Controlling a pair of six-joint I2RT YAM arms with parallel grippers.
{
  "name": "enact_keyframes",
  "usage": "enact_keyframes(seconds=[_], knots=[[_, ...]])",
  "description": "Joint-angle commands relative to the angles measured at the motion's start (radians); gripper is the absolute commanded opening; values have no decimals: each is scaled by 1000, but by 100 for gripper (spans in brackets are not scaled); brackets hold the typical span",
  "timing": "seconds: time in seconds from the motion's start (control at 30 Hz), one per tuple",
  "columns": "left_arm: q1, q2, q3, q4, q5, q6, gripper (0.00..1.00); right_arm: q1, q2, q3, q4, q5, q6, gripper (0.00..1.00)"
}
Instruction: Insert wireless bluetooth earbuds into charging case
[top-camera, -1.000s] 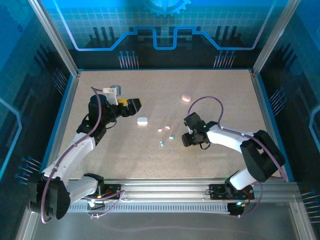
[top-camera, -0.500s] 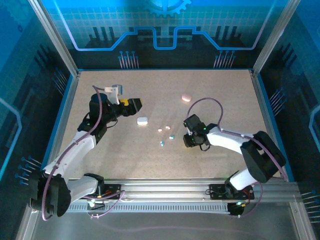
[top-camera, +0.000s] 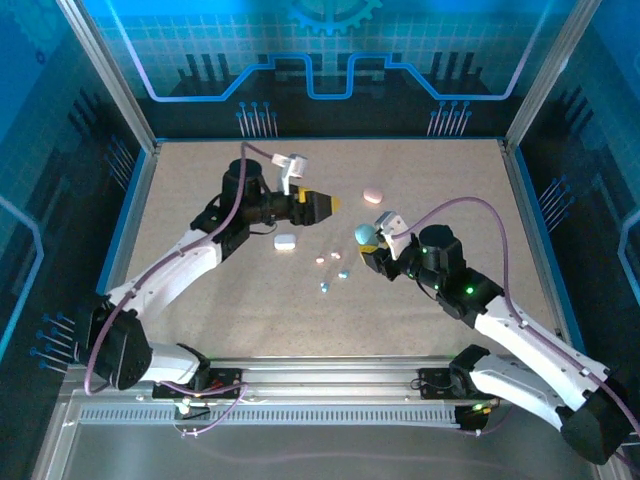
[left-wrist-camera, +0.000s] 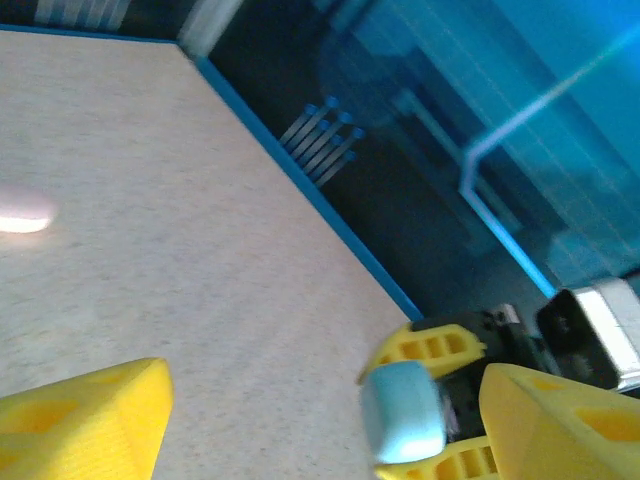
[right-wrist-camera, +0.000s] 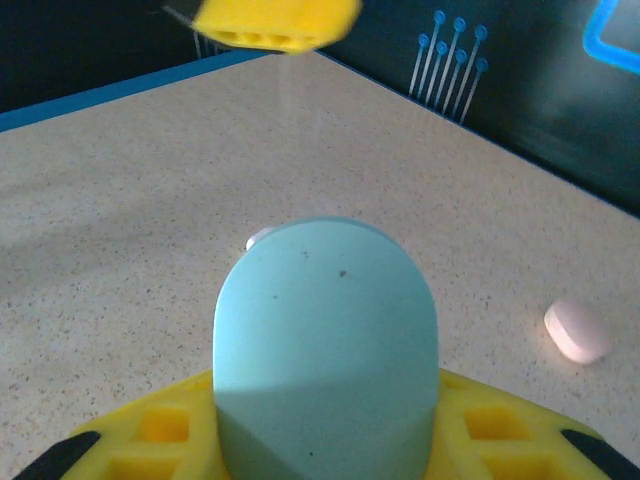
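My right gripper (top-camera: 372, 245) is shut on a pale blue pebble-shaped charging case (top-camera: 363, 235), held up off the table; the case (right-wrist-camera: 325, 340) stands upright between the yellow fingers (right-wrist-camera: 150, 435). My left gripper (top-camera: 322, 205) hovers just left of it, open with nothing between its fingers (left-wrist-camera: 85, 420); it faces the blue case (left-wrist-camera: 400, 410). Several tiny earbuds lie on the table between the arms: a pink one (top-camera: 321, 261), a pale one (top-camera: 336, 255) and two blue ones (top-camera: 343, 274), (top-camera: 324, 287).
A white case (top-camera: 285, 242) lies left of the earbuds, below the left gripper. A pink case (top-camera: 373, 195) (right-wrist-camera: 578, 330) lies further back. The speckled table (top-camera: 440, 170) is ringed by a blue rim and dark walls.
The right gripper has risen from the table with the blue case and turned toward the left arm. The left arm has swung right toward the middle, its jaws narrowing a little.
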Motion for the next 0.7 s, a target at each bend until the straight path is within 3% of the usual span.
enact_keyframes(seconds=[0.0, 0.2, 0.5, 0.67], knots=[[-44, 34, 93, -137, 92, 93, 80, 14, 5, 61, 6, -38, -117, 36], [-87, 81, 153, -251, 91, 160, 71, 16, 23, 84, 28, -37, -125, 36], [-127, 131, 194, -288, 70, 164, 67, 14, 52, 117, 46, -19, -134, 37], [-134, 147, 197, -274, 24, 125, 52, 17, 62, 135, 40, -20, -147, 38]])
